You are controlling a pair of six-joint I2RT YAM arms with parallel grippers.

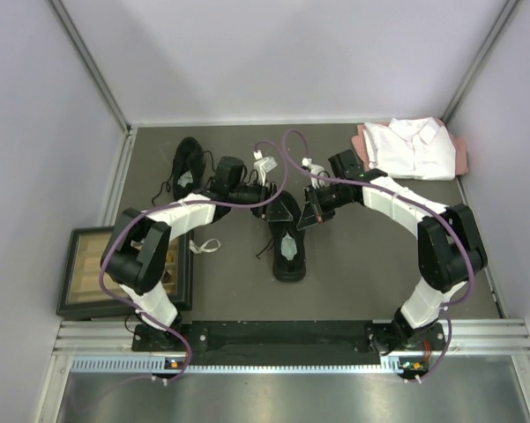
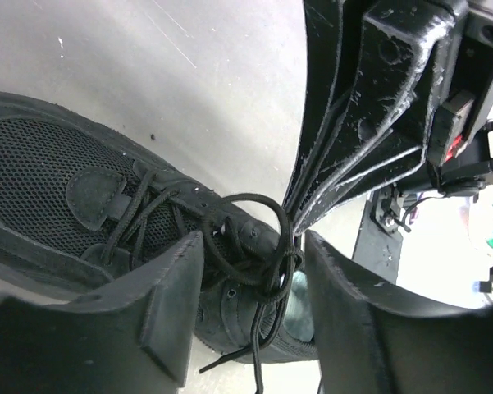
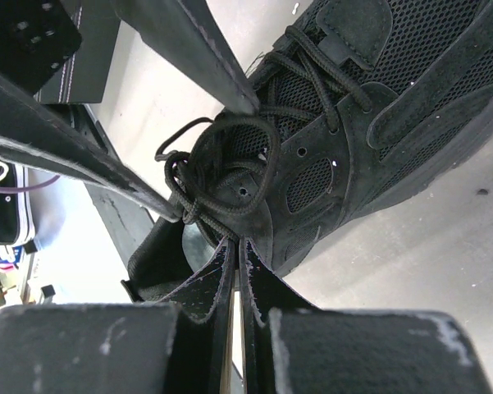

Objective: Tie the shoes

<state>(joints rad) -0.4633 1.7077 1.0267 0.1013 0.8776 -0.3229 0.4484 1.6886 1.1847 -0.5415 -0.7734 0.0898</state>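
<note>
One black shoe [image 1: 291, 264] lies mid-table with its pale insole showing; in the wrist views it [image 2: 57, 172] [image 3: 394, 98] fills only part of the frame. Its lace is drawn into a loop [image 2: 254, 199] [image 3: 267, 156] over the top eyelets. My right gripper [image 1: 310, 214] [image 3: 239, 242] is shut on the lace at the base of that loop. My left gripper [image 1: 280, 210] [image 2: 253, 246] is open, its fingers [image 3: 189, 41] standing either side of the crossing laces without pinching them. The other shoe [image 1: 187, 166] rests at the back left, away from both grippers.
A folded white shirt [image 1: 414, 145] lies in the back right corner. A black-framed tray [image 1: 79, 273] sits at the table's left edge by the left arm's base. A small white scrap [image 1: 207, 246] lies left of the middle shoe.
</note>
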